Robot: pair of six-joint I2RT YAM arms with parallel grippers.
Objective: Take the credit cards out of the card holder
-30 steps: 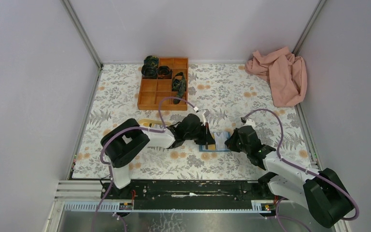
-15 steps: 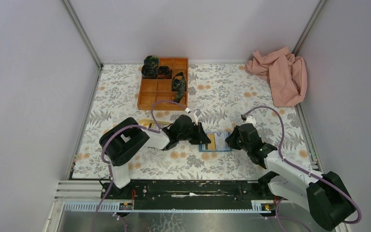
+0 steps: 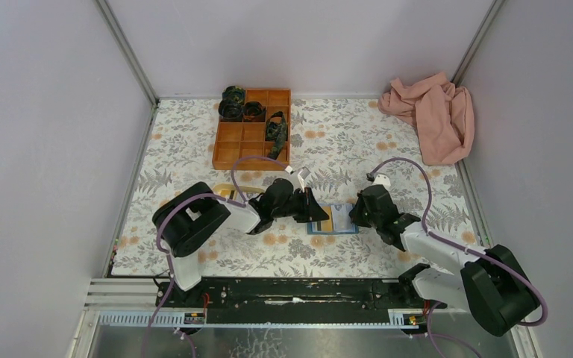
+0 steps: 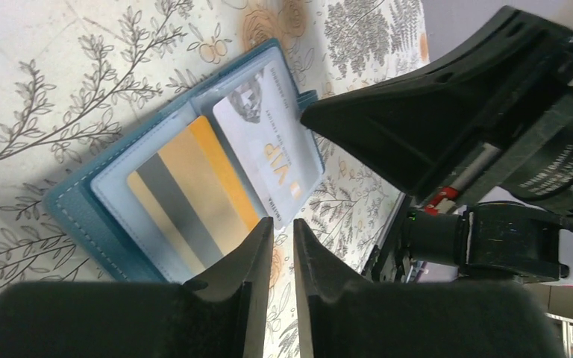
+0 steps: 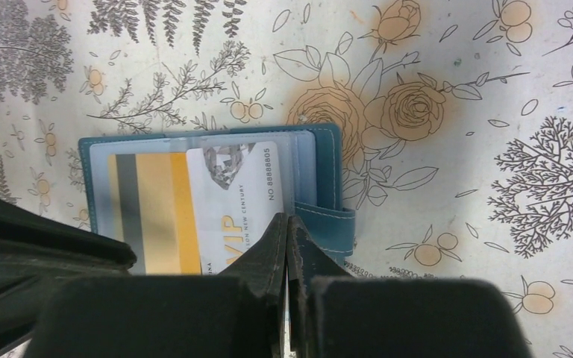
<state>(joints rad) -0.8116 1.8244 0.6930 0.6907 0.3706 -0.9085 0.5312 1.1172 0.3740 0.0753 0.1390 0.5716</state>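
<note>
The light-blue card holder [image 3: 337,221] lies open and flat on the floral cloth between my two grippers. A tan/gold card [image 4: 186,186] with a grey stripe and a white VIP card [image 4: 268,134] overlapping it lie on its clear inner pockets. My left gripper [image 4: 282,226] hovers at the holder's left edge with its jaws almost together and nothing between them. My right gripper [image 5: 288,218] is shut, its tips at the white card's [image 5: 231,186] edge beside the holder's blue strap [image 5: 328,224]. I cannot tell whether it pinches anything. In the top view, the left gripper [image 3: 315,212] and right gripper [image 3: 358,215] flank the holder.
An orange compartment tray [image 3: 252,128] with dark rolled items stands at the back. A pink cloth [image 3: 431,115] lies crumpled in the back right corner. A bit of yellow tray [image 3: 227,192] shows behind the left arm. Walls close in on three sides.
My left gripper has drawn back a little to the left, uncovering more of the holder. My right arm has shifted, its gripper staying at the holder's right edge.
</note>
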